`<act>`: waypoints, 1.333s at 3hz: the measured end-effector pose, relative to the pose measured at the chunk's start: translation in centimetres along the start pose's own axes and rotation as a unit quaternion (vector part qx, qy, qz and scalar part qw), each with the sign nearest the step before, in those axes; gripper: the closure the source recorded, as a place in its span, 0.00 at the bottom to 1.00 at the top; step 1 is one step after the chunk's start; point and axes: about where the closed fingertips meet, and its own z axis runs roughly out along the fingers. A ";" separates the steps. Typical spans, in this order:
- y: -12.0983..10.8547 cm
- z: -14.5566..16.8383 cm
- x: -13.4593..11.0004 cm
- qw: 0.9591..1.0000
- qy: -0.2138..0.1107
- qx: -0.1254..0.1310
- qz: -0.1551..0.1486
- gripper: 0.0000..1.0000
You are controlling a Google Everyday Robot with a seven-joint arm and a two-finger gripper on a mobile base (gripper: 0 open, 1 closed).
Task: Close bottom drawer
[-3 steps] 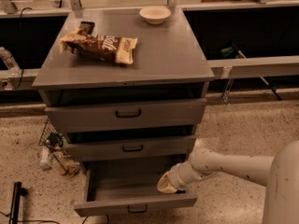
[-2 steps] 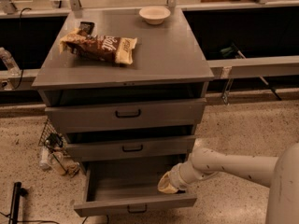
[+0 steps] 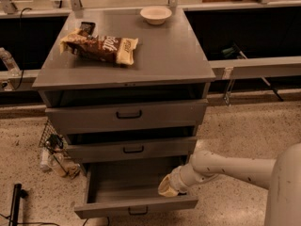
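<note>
Grey bottom drawer (image 3: 136, 205) sits pulled well out under the middle drawer (image 3: 131, 149), my tool (image 3: 168, 187) is down inside its right front corner, open or closed I can't tell, so pushing in from there could wedge my wrist or skew the slide.

end effector (image 3: 166, 188) over bottom drawer (image 3: 109, 206), right front corner

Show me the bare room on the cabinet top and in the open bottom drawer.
Cabinet top: bare across the right half and front edge, between the chip bag, the bowl and the rim. Crowded at the back left. Bottom drawer: floor bare on its left; the pincer sits at its right front corner.
</note>
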 end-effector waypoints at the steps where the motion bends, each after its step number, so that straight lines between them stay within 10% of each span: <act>1: 0.3 2.3 2.4 1.000 0.001 -0.009 0.009 1.00; 4: 3.2 11.0 9.2 0.998 0.004 -0.056 0.010 1.00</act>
